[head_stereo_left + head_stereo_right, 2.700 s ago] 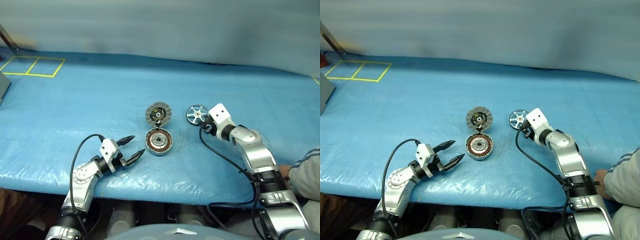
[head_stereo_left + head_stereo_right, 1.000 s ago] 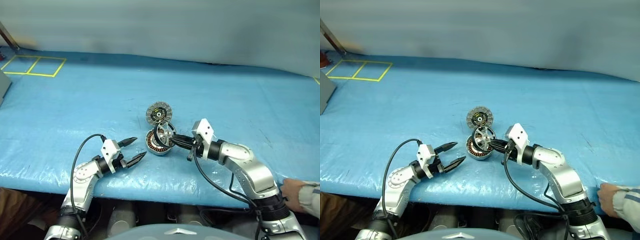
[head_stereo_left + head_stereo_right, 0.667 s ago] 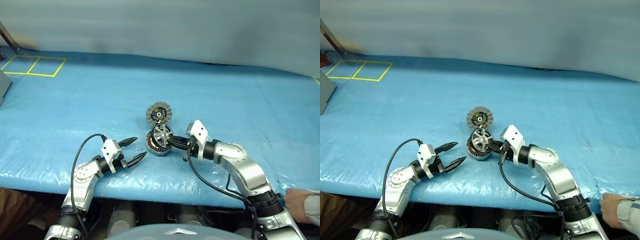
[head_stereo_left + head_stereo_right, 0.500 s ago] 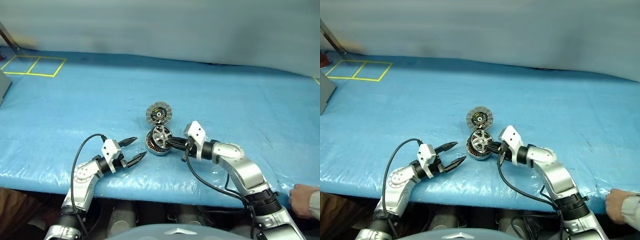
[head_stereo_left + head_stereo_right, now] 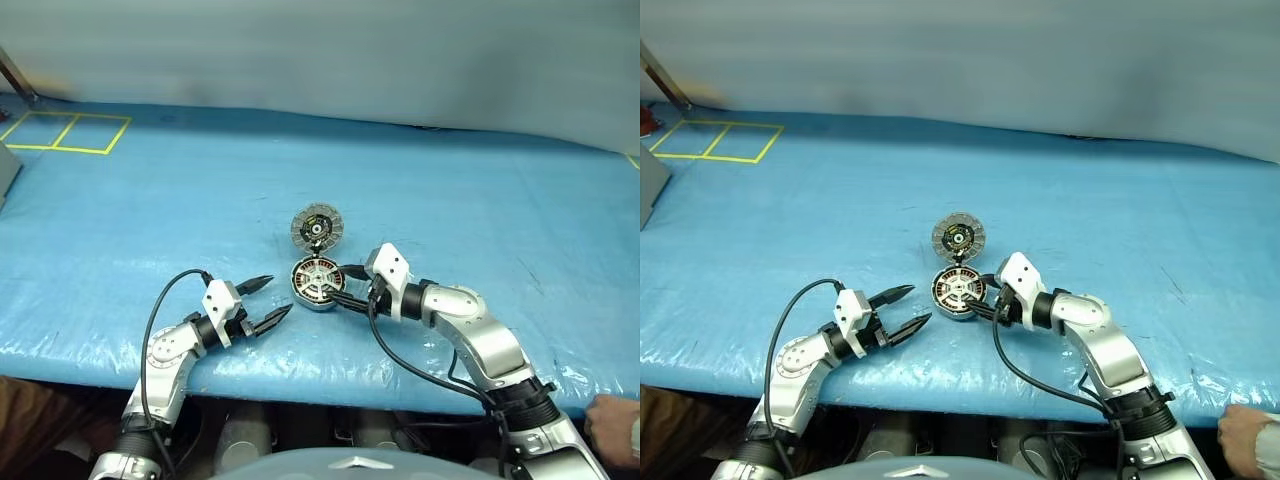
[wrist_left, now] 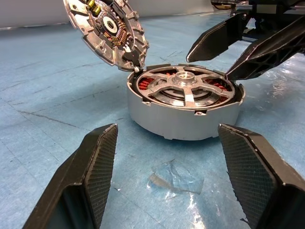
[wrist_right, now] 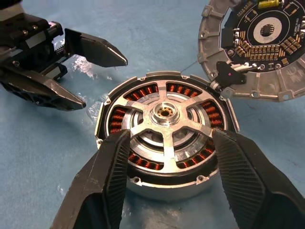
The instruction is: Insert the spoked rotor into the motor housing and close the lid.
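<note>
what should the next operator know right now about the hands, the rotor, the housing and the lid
Right hand: open, fingers just over the housing's rim, holding nothing.
Left hand: open and empty, hovering to the housing's left.
Rotor: seated flat inside the housing, copper windings showing between its spokes.
Lid: still hinged open, tilted up at the far edge, circuit face showing.
Done: rotor inserted.
Left: swing the lid down onto the housing and press it shut.

Spoked rotor (image 6: 187, 90) inside motor housing (image 6: 183, 119)
</note>
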Available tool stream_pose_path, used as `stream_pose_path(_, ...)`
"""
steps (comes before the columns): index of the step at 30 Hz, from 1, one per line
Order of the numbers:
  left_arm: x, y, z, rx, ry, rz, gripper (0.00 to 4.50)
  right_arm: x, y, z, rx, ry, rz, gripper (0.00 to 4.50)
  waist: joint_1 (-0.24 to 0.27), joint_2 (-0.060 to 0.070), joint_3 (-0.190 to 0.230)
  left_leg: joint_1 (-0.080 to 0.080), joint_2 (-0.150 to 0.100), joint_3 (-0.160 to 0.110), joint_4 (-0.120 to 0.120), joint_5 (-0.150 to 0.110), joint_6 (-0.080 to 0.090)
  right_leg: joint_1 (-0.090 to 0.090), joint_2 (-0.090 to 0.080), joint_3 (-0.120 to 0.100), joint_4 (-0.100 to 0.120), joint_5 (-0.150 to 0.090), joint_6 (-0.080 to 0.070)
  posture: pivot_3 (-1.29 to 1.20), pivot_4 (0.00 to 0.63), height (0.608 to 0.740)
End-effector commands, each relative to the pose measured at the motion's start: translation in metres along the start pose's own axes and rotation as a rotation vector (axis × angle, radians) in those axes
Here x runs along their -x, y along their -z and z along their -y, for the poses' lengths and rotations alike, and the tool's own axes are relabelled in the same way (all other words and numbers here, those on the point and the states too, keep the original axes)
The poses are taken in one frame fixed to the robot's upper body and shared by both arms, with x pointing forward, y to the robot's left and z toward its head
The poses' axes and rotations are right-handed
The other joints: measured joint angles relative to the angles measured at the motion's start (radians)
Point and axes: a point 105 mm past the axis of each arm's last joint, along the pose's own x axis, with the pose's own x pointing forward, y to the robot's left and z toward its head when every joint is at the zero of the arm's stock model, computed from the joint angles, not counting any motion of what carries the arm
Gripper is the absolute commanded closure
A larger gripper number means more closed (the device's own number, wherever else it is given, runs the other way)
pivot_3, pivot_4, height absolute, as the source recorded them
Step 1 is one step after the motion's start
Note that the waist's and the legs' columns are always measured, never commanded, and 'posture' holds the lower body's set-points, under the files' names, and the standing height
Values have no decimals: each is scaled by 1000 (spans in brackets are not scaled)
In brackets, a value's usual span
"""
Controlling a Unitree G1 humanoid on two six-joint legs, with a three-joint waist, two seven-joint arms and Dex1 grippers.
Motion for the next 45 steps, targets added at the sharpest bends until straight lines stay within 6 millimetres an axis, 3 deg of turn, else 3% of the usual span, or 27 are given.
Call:
stream_pose_path(1, -2, -13, 0, -50, 4, 38, 929, -2, -18, 2, 7, 9, 81, 1701, 0, 0, 0, 0, 0, 0, 0, 0, 0, 0, 0, 0, 0, 0, 0, 0, 150, 740)
stream_pose_path(4, -1, -14, -2, -55, -13, 44, 929, -7, -16, 3, -4, 23, 81, 2307, 0, 0, 0, 0, 0, 0, 0, 0, 0, 0, 0, 0, 0, 0, 0, 0, 150, 740)
stream_pose_path(10, 0, -15, -11, -72, -64, 35, 929, -17, -10, 4, -23, 44, 69, 4320, 0, 0, 0, 0, 0, 0, 0, 0, 0, 0, 0, 0, 0, 0, 0, 0, 150, 740)
stream_pose_path(11, 0, -14, -13, -69, -70, 26, 929, -19, -8, 3, -21, 35, 57, 4462, 0, 0, 0, 0, 0, 0, 0, 0, 0, 0, 0, 0, 0, 0, 0, 0, 150, 740)
stream_pose_path(16, 0, -13, -18, -60, -96, 22, 929, -19, 13, 4, 5, 53, -50, 4462, 0, 0, 0, 0, 0, 0, 0, 0, 0, 0, 0, 0, 0, 0, 0, 0, 150, 740)
stream_pose_path(21, -2, -14, -22, -50, -131, 29, 929, -18, 15, 1, -5, 37, -47, 4462, -1, 0, 0, 2, 0, 0, 0, 0, 0, 2, 0, 0, 0, 0, 0, 0, 150, 740)
stream_pose_path(31, -9, -34, -67, 43, -360, 85, 929, -5, -35, 5, -83, 42, 214, 4462, 0, -1, 0, 2, 0, 0, 0, 0, 0, 3, 0, 0, 0, 2, 3, 0, 150, 740)
stream_pose_path(34, -18, -42, -78, 33, -377, 86, 1567, 1, -37, 9, -89, 76, 230, 4500, 1, -1, 0, 2, 0, 0, 0, 0, 0, 3, 0, 0, 0, 3, 4, 0, 150, 740)
stream_pose_path(43, -68, -60, -114, -32, -437, -7, 4481, 16, -32, 17, -79, 156, 215, 4500, 6, -1, 0, 2, -2, 0, 0, 0, 0, 3, 4, 0, 0, 4, 7, 0, 150, 740)
stream_pose_path(45, -80, -60, -117, -45, -421, -43, 4481, 18, -32, 18, -77, 167, 216, 4500, 7, -2, 0, 2, -2, 0, 0, 0, 0, 3, 4, 0, 0, 4, 7, 0, 150, 740)
